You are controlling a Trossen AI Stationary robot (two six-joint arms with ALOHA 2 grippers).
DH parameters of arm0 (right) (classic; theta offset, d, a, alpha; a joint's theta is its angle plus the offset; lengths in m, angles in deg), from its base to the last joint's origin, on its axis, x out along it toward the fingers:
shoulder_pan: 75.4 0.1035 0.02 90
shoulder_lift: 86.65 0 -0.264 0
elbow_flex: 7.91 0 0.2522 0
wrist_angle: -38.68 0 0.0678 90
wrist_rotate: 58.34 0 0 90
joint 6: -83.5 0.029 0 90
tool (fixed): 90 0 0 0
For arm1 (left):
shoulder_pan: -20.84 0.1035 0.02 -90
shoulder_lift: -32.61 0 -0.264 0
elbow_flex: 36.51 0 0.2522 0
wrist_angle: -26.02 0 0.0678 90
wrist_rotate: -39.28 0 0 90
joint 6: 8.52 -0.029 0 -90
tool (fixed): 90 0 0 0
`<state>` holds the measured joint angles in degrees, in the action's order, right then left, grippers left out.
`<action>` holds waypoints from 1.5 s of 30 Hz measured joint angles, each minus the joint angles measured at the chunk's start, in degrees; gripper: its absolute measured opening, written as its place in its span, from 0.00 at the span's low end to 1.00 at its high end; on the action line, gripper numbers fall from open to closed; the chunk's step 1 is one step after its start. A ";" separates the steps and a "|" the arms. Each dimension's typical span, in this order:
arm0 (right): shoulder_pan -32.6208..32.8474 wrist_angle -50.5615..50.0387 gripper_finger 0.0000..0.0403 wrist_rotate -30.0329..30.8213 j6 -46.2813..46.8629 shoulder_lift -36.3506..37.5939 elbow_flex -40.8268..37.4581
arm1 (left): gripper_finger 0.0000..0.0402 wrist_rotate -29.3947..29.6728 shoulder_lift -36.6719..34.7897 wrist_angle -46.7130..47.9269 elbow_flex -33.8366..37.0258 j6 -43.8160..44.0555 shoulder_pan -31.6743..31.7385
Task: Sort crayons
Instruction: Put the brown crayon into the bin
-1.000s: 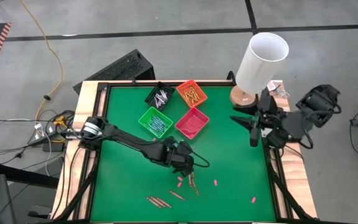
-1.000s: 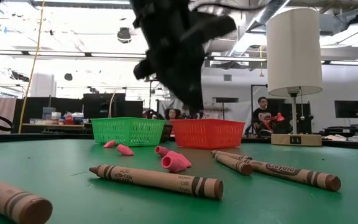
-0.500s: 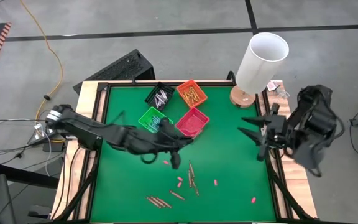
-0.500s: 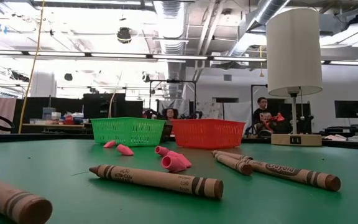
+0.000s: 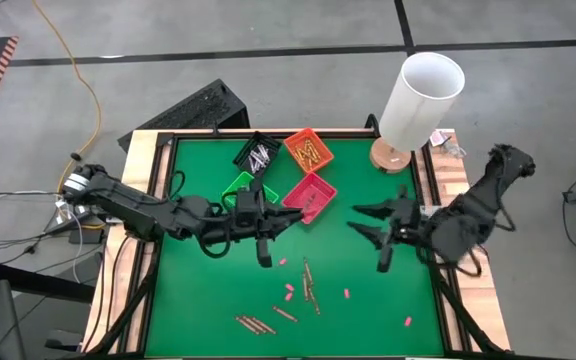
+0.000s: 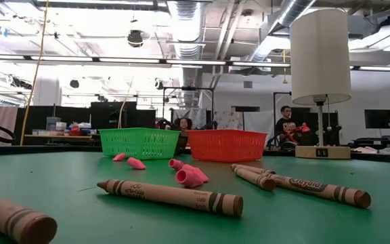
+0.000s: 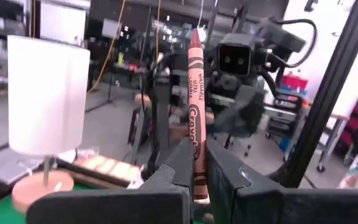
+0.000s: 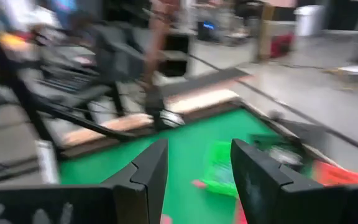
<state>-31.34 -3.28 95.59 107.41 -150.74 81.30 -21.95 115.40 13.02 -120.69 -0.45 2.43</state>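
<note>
Brown crayon (image 7: 195, 118) pinched in left gripper (image 5: 264, 252), right gripper (image 5: 383, 243) spread empty — several crayons (image 5: 309, 284) remain unsorted.

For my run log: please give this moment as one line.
left gripper: shut on brown crayon, lifted | right gripper: open, over table

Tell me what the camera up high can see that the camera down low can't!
Only the high camera shows both arms: the left tool, shut on a crayon, and the open right tool. It also shows the black bin and orange bin. Of these two cameras, only the low one shows people in the room behind the table and the Crayola name on a brown crayon. Both show the green bin, the red bin, the lamp, the pink bits and loose crayons.
</note>
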 joint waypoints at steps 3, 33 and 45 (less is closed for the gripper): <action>-6.18 16.05 0.44 -11.64 -10.56 -0.02 -3.31 | 0.02 -0.90 0.08 -4.87 1.66 -2.17 -0.05; -31.90 39.64 0.61 -53.47 -16.80 -5.22 -5.98 | 0.02 1.41 0.03 -8.23 2.68 -11.32 0.13; -32.30 40.91 0.27 -55.13 -17.80 -5.53 -5.98 | 0.02 0.98 0.03 -6.40 2.63 -8.85 2.20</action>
<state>-63.63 37.62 40.46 89.61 -156.27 75.32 -20.96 115.44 6.62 -118.06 -9.30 4.63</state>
